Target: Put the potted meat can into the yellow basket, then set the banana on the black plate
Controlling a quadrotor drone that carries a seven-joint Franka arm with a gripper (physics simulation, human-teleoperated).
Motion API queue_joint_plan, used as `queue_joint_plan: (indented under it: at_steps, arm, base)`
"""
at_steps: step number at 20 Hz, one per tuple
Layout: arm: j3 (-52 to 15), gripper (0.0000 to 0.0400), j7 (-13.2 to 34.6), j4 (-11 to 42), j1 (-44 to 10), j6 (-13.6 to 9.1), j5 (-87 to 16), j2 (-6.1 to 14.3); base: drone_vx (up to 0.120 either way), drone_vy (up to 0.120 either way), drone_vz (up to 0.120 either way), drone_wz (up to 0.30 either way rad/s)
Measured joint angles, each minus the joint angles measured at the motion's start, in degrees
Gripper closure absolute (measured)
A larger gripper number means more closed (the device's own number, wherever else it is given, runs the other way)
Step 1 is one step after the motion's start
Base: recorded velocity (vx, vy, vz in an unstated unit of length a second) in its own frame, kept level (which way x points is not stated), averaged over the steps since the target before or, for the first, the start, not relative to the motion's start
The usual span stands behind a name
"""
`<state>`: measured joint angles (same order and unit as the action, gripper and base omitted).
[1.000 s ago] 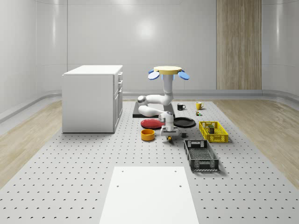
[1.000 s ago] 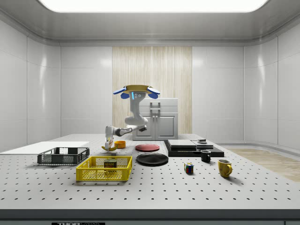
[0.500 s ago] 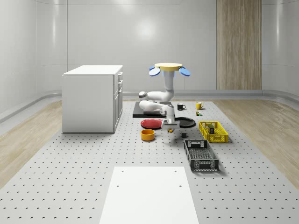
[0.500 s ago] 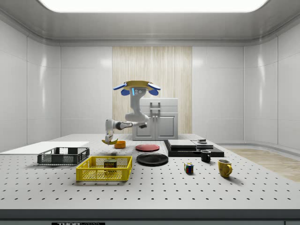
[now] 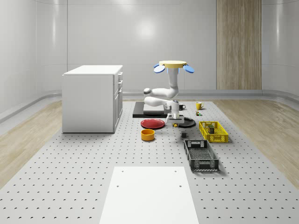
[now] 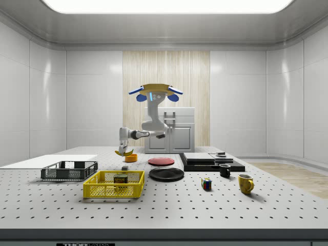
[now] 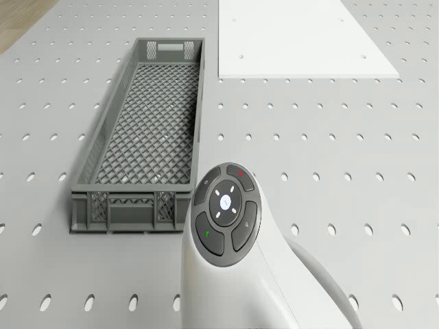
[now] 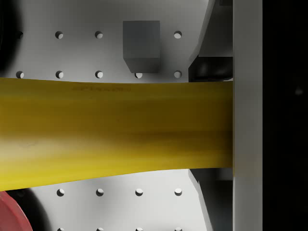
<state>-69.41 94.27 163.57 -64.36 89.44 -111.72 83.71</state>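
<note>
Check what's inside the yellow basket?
The meat can stands inside the yellow basket. The mesh wall covers its base, and the rest of the floor is hard to tell.

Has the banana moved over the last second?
Yes. Held in the end effector, the banana rose off the table and moved from beside the orange bowl toward the black plate, to the whole-scene view's right.

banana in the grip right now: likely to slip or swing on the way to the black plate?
The banana is clamped crosswise in the gripper, so its overhanging ends may pivot. Its smooth curved skin could slip. Being curved, it may rock when set on the black plate. The drone hovers above the table.
</note>
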Motion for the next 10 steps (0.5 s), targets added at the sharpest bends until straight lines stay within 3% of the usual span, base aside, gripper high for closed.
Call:
queue_joint_plan:
  at_steps: [10]
  arm:
    - [-0.2, 0.0208, 0.2, 0.0, -0.1, 0.2, 0.2, 0.2]
  base:
    - [-0.12, 0.12, 0.0, 0.0]
